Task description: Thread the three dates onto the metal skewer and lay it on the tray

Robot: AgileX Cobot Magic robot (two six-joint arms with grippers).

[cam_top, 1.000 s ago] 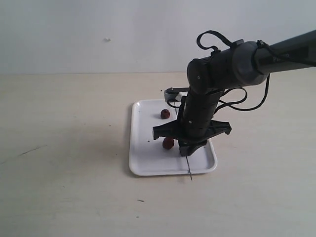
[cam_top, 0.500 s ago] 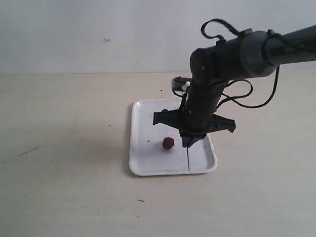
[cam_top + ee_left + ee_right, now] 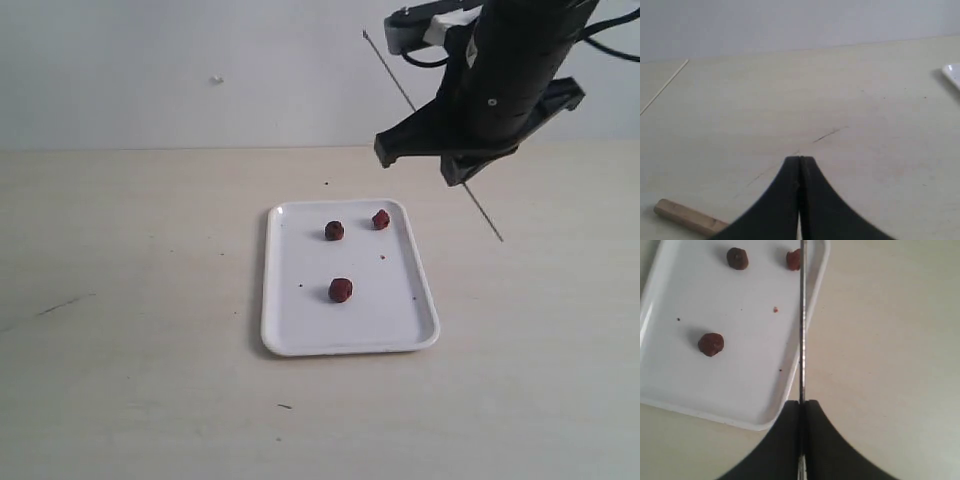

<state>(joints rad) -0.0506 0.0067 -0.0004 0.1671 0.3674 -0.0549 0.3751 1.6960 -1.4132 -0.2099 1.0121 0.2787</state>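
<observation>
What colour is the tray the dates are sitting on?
White with a few tiny dark specks; the tray shows best in the right wrist view.

Three dates (image 3: pixel 341 290), one skewer (image 3: pixel 484 213), one tray (image 3: pixel 300 325)

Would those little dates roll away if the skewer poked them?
Probably: the dates look small and roundish, lying loose on the smooth tray, so a poke may roll them. Its low rim would likely stop them.
</observation>
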